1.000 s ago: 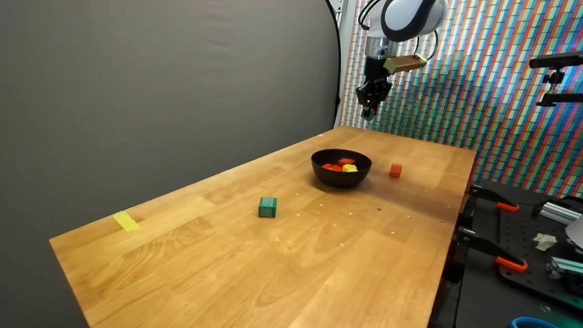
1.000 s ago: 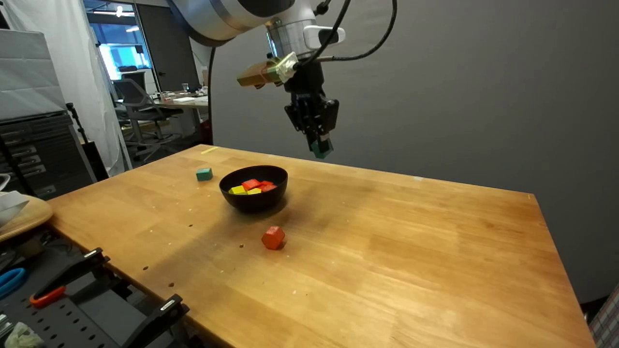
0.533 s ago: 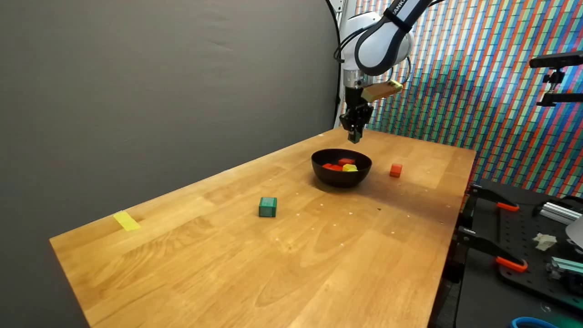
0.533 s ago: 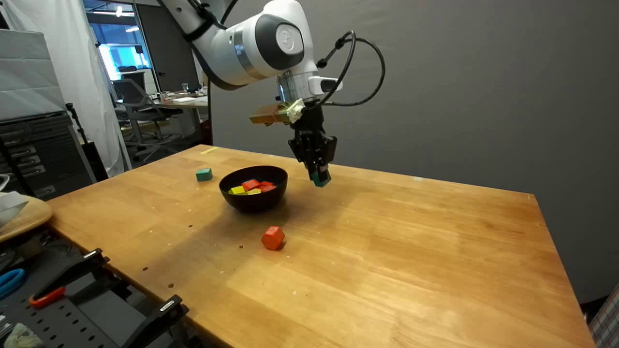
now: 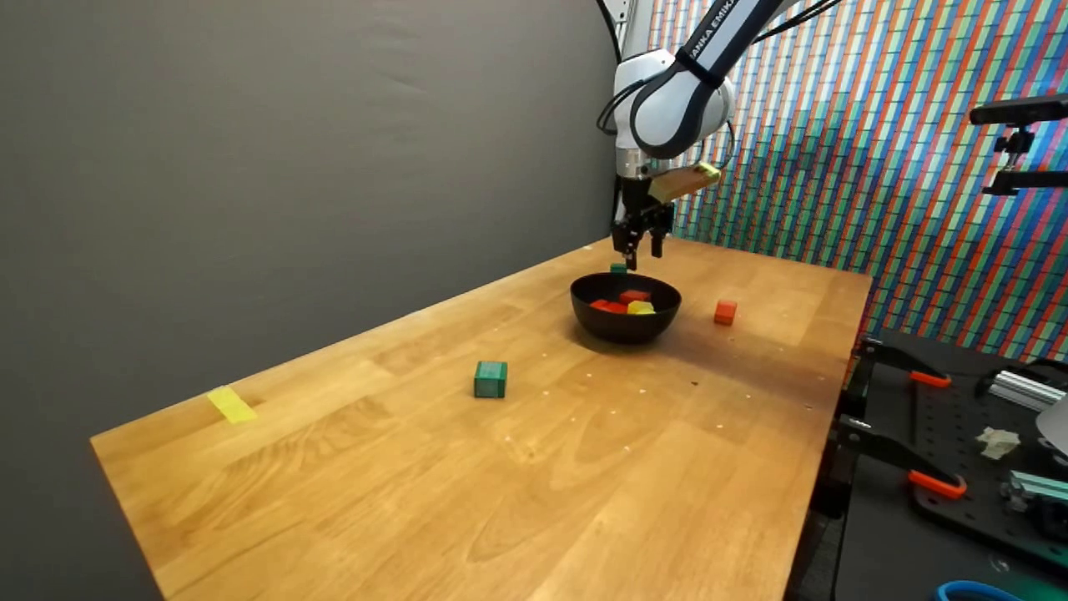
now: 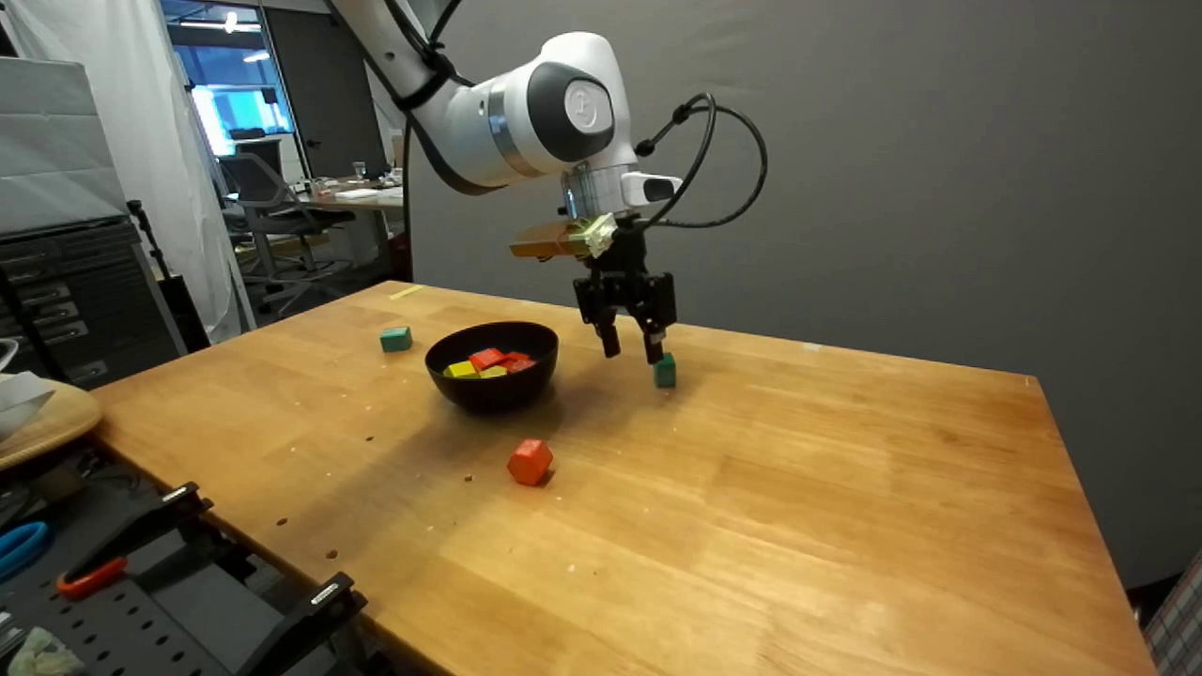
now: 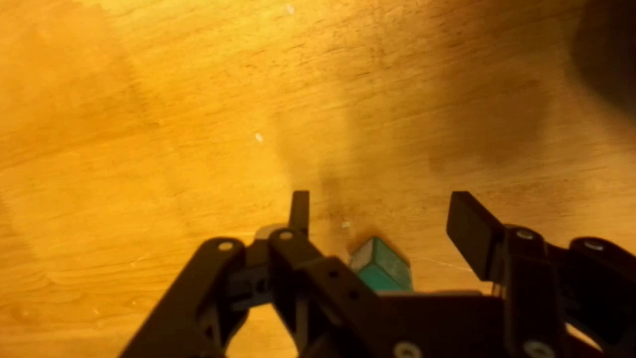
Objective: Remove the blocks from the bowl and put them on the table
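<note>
On the table (image 6: 798, 526) stands the black bowl (image 6: 493, 399), with red blocks (image 6: 487, 358) and yellow blocks (image 6: 461, 370) inside. My gripper (image 6: 632, 352) hangs low beside it, jaws spread apart, holding nothing. A green block (image 6: 665, 371) lies free by one fingertip, on or just above the tabletop; in the wrist view this green block (image 7: 382, 271) shows beyond the gripper body, partly hidden. One red block (image 6: 531, 462) rests on the table near the bowl. Another green block (image 5: 490, 380) sits on the bowl's far side from the gripper.
A flat yellow tape strip (image 5: 232, 405) sticks to the table near a corner. Black clamps with orange tips (image 5: 934, 484) grip along one long edge, beside a dark side surface (image 5: 884, 534). A dark shape (image 7: 611, 54) fills the wrist view's upper right corner.
My gripper has come down toward the table and opened. The green block that was between its fingers is now loose just below one fingertip. Bowl and other blocks have stayed put.
</note>
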Robot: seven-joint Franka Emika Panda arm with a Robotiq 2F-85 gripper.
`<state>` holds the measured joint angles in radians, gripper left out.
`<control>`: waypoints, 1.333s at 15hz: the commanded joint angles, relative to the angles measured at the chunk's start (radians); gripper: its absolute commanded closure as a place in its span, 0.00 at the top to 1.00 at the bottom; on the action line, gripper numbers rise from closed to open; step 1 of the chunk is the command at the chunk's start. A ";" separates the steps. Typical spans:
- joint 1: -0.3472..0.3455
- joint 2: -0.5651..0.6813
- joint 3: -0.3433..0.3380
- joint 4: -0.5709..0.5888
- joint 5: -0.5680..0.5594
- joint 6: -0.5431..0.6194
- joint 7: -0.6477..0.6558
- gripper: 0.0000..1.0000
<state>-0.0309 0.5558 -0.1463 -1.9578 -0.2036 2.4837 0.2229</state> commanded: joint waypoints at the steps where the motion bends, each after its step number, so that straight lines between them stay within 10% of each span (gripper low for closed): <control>1: -0.034 -0.180 0.063 -0.086 0.067 -0.032 -0.160 1.00; 5: -0.069 -0.309 0.159 -0.092 0.227 -0.175 -0.401 1.00; 9: -0.041 -0.296 0.139 -0.074 0.204 -0.173 -0.358 1.00; 14: -0.091 -0.234 0.237 0.004 0.532 -0.195 -0.615 1.00; 20: 0.001 -0.240 0.161 -0.058 0.250 -0.150 -0.460 1.00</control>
<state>-0.0856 0.3160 0.0623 -1.9953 0.2146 2.3233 -0.3306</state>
